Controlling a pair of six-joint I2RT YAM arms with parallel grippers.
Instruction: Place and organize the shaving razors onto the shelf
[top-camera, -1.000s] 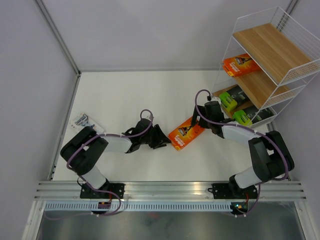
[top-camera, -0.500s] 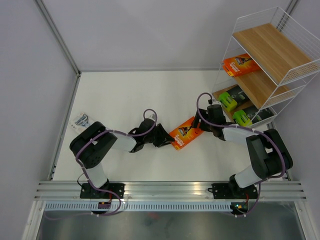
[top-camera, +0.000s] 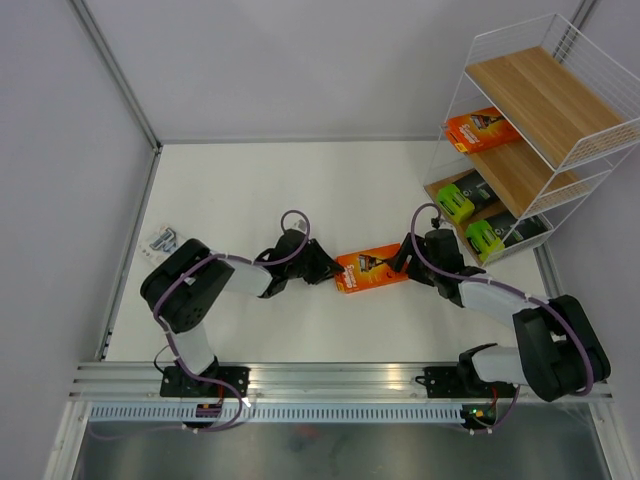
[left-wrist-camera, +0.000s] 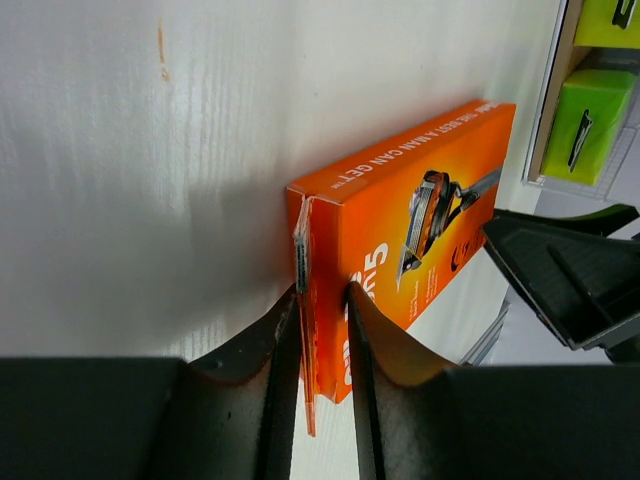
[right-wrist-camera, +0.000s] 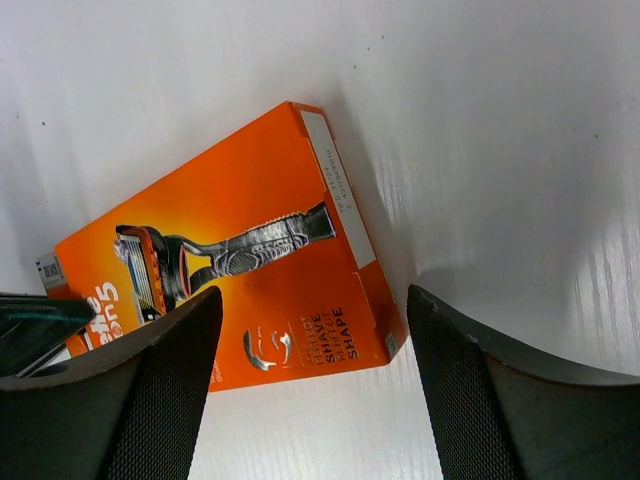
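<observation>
An orange razor pack (top-camera: 372, 270) lies mid-table between my two grippers. My left gripper (top-camera: 323, 272) is shut on its left end. In the left wrist view both fingers press the pack (left-wrist-camera: 420, 220) across its thickness at the gripper (left-wrist-camera: 322, 295). My right gripper (top-camera: 405, 262) hovers open over the pack's right end (right-wrist-camera: 230, 250), and the wide gap between its fingers (right-wrist-camera: 312, 300) spans that end. The shelf (top-camera: 540, 95) at the right holds another orange pack (top-camera: 480, 128) and two black-and-lime packs (top-camera: 458, 200) (top-camera: 487, 235). A white-and-blue pack (top-camera: 165, 240) lies far left.
The shelf's wire frame stands close behind my right arm. A metal rail (top-camera: 340, 380) runs along the table's near edge, and grey walls close in the left and back sides. A lime-green pack (left-wrist-camera: 585, 110) on the shelf shows in the left wrist view.
My left gripper moved toward the back and closed on the orange pack's end. The pack turned from slanted to nearly level. My right gripper shifted toward the near edge and narrowed a little.
</observation>
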